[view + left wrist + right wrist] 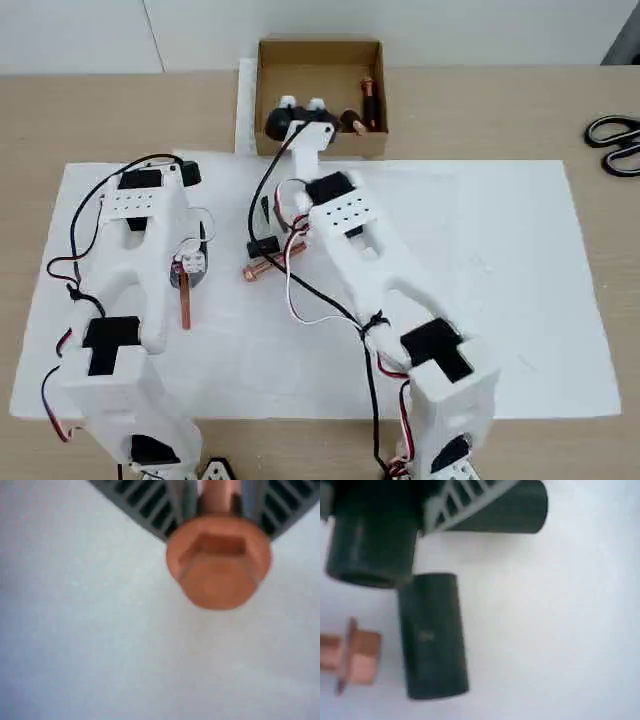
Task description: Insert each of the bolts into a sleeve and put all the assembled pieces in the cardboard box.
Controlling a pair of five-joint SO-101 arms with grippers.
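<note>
Over the white sheet (480,280) on the worktop (560,100), look first at the left gripper (216,497): clamped tight on a copper bolt (185,300). Then look at the right gripper (270,240), low over the middle of the sheet: seems to be shut around a black sleeve (370,540).

Time to join these two, most likely. Bring bolt and sleeve close, end to end. Line up the thin end of the bolt with the round hole of the sleeve before any pushing. Hold both in one straight line. Push slowly and straight, never at a slant, or else could jam or slip out. Grip both firmly, and let go only once the head sits against the sleeve's rim.

From high up, runs long-ways from the gripper back toward the arm bases. Hard to tell there which end has the head. From the left wrist, shows its wide six-sided head (218,560) facing the camera, with the thin part going away between the fingers (145,502). May need a turn so the thin end meets the sleeve.

Nearby on the sheet, lying flat: a spare sleeve (432,635) just beside a loose bolt (355,652), the two crossways to each other. At the far edge, inside the cardboard box (320,45): finished pieces (367,100).
</note>
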